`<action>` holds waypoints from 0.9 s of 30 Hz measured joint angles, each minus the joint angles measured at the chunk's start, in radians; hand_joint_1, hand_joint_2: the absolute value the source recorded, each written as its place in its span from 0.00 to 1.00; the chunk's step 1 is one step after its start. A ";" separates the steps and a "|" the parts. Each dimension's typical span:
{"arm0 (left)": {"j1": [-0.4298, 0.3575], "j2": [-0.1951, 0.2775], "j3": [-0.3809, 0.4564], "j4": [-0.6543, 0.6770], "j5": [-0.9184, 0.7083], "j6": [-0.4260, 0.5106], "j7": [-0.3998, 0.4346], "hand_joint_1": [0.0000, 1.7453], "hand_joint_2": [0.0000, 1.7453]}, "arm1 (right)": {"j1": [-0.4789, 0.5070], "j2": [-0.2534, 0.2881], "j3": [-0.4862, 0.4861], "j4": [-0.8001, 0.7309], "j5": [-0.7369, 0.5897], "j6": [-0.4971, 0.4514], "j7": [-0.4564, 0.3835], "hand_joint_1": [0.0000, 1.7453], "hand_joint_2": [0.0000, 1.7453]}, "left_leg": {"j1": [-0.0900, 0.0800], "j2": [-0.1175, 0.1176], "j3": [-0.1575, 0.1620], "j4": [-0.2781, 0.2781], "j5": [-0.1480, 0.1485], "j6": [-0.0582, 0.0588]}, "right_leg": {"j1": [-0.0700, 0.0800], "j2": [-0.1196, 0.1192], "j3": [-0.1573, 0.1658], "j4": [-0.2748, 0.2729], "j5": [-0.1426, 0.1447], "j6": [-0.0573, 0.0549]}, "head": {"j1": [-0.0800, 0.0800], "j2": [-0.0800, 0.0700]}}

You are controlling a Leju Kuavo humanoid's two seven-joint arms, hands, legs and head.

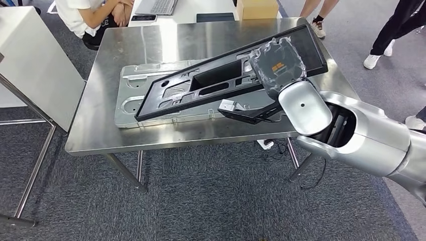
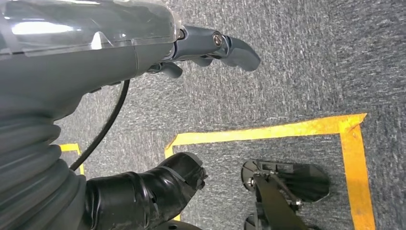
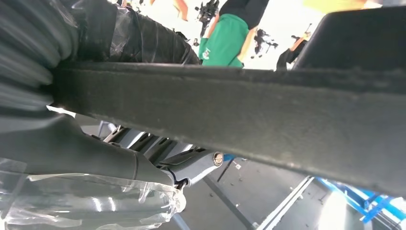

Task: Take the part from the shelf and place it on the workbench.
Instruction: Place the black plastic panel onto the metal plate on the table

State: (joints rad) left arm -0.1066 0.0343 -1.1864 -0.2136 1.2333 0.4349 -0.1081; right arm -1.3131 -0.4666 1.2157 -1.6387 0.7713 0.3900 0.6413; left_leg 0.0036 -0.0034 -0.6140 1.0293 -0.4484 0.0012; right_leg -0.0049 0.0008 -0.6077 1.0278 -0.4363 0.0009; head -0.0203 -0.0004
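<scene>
A long black moulded part [image 1: 211, 83] hangs tilted over the steel workbench [image 1: 150, 40]. Its low end is near the table's left front, its high end at the right back. My right hand [image 1: 277, 68], wrapped in clear plastic, grips the part near its higher right end. In the right wrist view the part's dark edge [image 3: 239, 110] crosses the picture with the grey fingers [image 3: 95, 158] under it. Under the black part a silver-grey metal panel [image 1: 130, 108] lies flat on the workbench. My left hand [image 2: 210, 45] hangs over the carpet, fingers apart and holding nothing.
A seated person [image 1: 90, 15] is behind the workbench at the left; another person's legs [image 1: 392, 30] stand at the back right. A laptop [image 1: 156, 6] and a cardboard box [image 1: 256, 8] lie beyond the bench. A white board [image 1: 35, 60] stands left. Yellow floor tape [image 2: 287, 128] marks the carpet.
</scene>
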 joint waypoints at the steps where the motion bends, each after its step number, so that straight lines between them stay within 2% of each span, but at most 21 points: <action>1: 0.000 0.000 0.000 0.000 0.000 0.000 0.000 0.00 1.00 | 0.000 0.000 0.000 0.000 0.000 0.000 0.000 1.00 1.00 | -0.002 -0.001 0.002 -0.002 0.000 0.005 | 0.001 0.000 -0.001 0.000 0.000 0.005 | 0.000 0.000; 3: 0.000 0.000 0.000 0.000 0.000 0.000 0.000 0.00 1.00 | 0.000 -0.001 0.000 -0.002 0.000 0.000 0.000 1.00 1.00 | 0.000 -0.001 0.004 -0.009 0.005 0.018 | 0.000 0.000 -0.003 0.004 -0.004 0.014 | 0.001 0.000; 4: 0.000 -0.001 0.000 0.000 -0.001 0.000 -0.001 0.00 1.00 | 0.000 -0.001 0.000 -0.003 0.000 0.000 0.000 1.00 1.00 | 0.002 0.000 0.006 -0.014 0.008 0.024 | -0.001 0.001 -0.011 0.022 -0.018 0.019 | 0.001 0.000; 5: 0.000 -0.001 0.000 0.000 -0.001 0.000 -0.001 0.00 1.00 | 0.000 -0.002 0.000 -0.003 0.000 0.000 0.000 1.00 1.00 | 0.004 0.000 0.009 -0.018 0.010 0.030 | -0.002 0.001 -0.028 0.061 -0.041 0.023 | 0.002 0.000; 7: -0.001 -0.001 0.000 0.000 -0.001 0.000 -0.001 0.00 1.00 | 0.002 -0.003 0.000 -0.004 0.000 0.000 0.000 1.00 1.00 | 0.004 0.000 0.010 -0.019 0.010 0.036 | -0.004 0.001 -0.089 0.188 -0.102 0.029 | 0.003 0.000; 8: -0.001 0.000 0.000 0.000 -0.001 0.000 -0.001 0.00 1.00 | 0.004 -0.003 0.000 -0.004 0.000 0.000 0.000 1.00 1.00 | 0.004 0.000 0.010 -0.019 0.009 0.038 | -0.005 0.001 -0.118 0.246 -0.122 0.031 | 0.003 0.000; 9: 0.000 0.000 0.000 0.000 -0.001 0.000 -0.001 0.00 1.00 | 0.007 -0.004 0.000 -0.004 -0.001 0.000 0.000 1.00 1.00 | 0.004 0.000 0.010 -0.018 0.008 0.038 | -0.006 0.001 -0.135 0.274 -0.123 0.032 | 0.003 0.000; 10: 0.000 0.000 0.000 0.000 -0.001 0.000 -0.001 0.00 1.00 | 0.009 -0.004 0.000 -0.004 -0.001 0.001 0.000 1.00 1.00 | 0.004 -0.001 0.011 -0.016 0.007 0.037 | -0.007 0.001 -0.131 0.262 -0.104 0.032 | 0.003 0.000; 12: 0.000 0.000 0.000 0.000 -0.002 0.000 -0.001 0.00 1.00 | 0.010 -0.005 0.001 -0.004 -0.002 0.001 0.000 1.00 1.00 | 0.004 -0.003 0.013 -0.012 0.002 0.033 | -0.007 0.001 -0.076 0.141 -0.035 0.028 | 0.003 0.000; 14: -0.001 -0.001 0.000 0.000 -0.004 0.000 0.000 0.00 1.00 | 0.008 -0.005 0.001 -0.006 -0.002 0.001 0.000 1.00 1.00 | 0.001 -0.005 0.010 -0.006 -0.002 0.024 | -0.003 0.002 -0.022 0.029 0.002 0.021 | 0.003 0.000; 15: -0.001 -0.001 0.000 0.000 -0.004 0.000 0.000 0.00 1.00 | 0.008 -0.004 0.001 -0.006 -0.003 0.001 0.000 1.00 1.00 | -0.001 -0.005 0.007 -0.005 -0.003 0.020 | 0.000 0.003 -0.012 0.008 0.003 0.018 | 0.002 0.000; 17: 0.000 -0.001 0.000 0.000 -0.005 0.000 0.000 0.00 1.00 | 0.008 -0.004 0.000 -0.008 -0.003 0.001 0.000 1.00 1.00 | -0.002 -0.005 0.006 -0.007 -0.003 0.012 | 0.000 0.003 -0.011 0.003 0.003 0.009 | 0.001 0.000; 19: 0.000 0.000 0.000 0.000 -0.005 0.000 0.001 0.00 1.00 | 0.008 -0.005 0.000 -0.008 -0.003 0.001 0.000 1.00 1.00 | -0.002 -0.004 -0.004 0.018 -0.021 0.003 | -0.005 0.002 -0.006 -0.004 0.006 -0.001 | 0.001 0.000; 20: 0.000 0.000 0.000 0.000 -0.006 0.000 0.000 0.00 1.00 | 0.007 -0.005 0.000 -0.008 -0.003 0.001 0.000 1.00 1.00 | -0.001 -0.004 -0.022 0.056 -0.044 0.000 | -0.007 0.001 -0.004 -0.008 0.007 -0.006 | 0.001 0.000; 22: 0.001 0.000 0.000 0.000 -0.006 0.000 0.000 0.00 1.00 | 0.007 -0.005 0.000 -0.008 -0.003 0.001 0.000 1.00 1.00 | 0.001 -0.002 -0.084 0.186 -0.104 -0.006 | -0.006 0.000 -0.002 -0.008 0.005 -0.014 | 0.000 0.000; 23: 0.000 0.000 0.000 0.000 -0.006 0.000 0.000 0.00 1.00 | 0.008 -0.005 0.000 -0.008 -0.003 0.001 0.000 1.00 1.00 | 0.001 -0.002 -0.115 0.246 -0.123 -0.008 | -0.006 0.001 -0.001 -0.007 0.004 -0.015 | -0.001 0.000; 24: 0.000 0.000 0.000 0.000 -0.006 0.000 0.000 0.00 1.00 | 0.009 -0.005 0.001 -0.008 -0.003 0.001 0.000 1.00 1.00 | 0.002 -0.002 -0.134 0.278 -0.124 -0.009 | -0.005 0.001 0.000 -0.005 0.002 -0.016 | -0.001 0.000; 25: 0.001 0.000 0.000 0.000 -0.006 0.000 0.000 0.00 1.00 | 0.010 -0.005 0.001 -0.008 -0.003 0.001 0.000 1.00 1.00 | 0.002 -0.002 -0.135 0.273 -0.107 -0.010 | -0.005 0.001 0.001 -0.003 0.000 -0.017 | -0.001 0.000; 26: 0.001 0.000 0.000 0.000 -0.006 0.000 0.001 0.00 1.00 | 0.011 -0.005 0.001 -0.008 -0.003 0.001 0.000 1.00 1.00 | 0.002 -0.002 -0.114 0.225 -0.073 -0.008 | -0.005 0.002 0.003 -0.001 -0.003 -0.016 | -0.001 0.000; 27: 0.001 0.000 0.000 0.000 -0.006 0.000 0.001 0.00 1.00 | 0.011 -0.005 0.001 -0.008 -0.003 0.001 0.000 1.00 1.00 | 0.002 -0.001 -0.082 0.153 -0.035 -0.005 | -0.005 0.002 0.006 0.001 -0.007 -0.014 | -0.001 0.000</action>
State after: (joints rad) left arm -0.1058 0.0342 -1.1864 -0.2136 1.2276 0.4354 -0.1076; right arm -1.3019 -0.4715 1.2169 -1.6468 0.7687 0.3914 0.6416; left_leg 0.0051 -0.0049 -0.6956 1.1821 -0.4837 -0.0037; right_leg -0.0099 0.0031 -0.6020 1.0292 -0.4429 -0.0133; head -0.0212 -0.0004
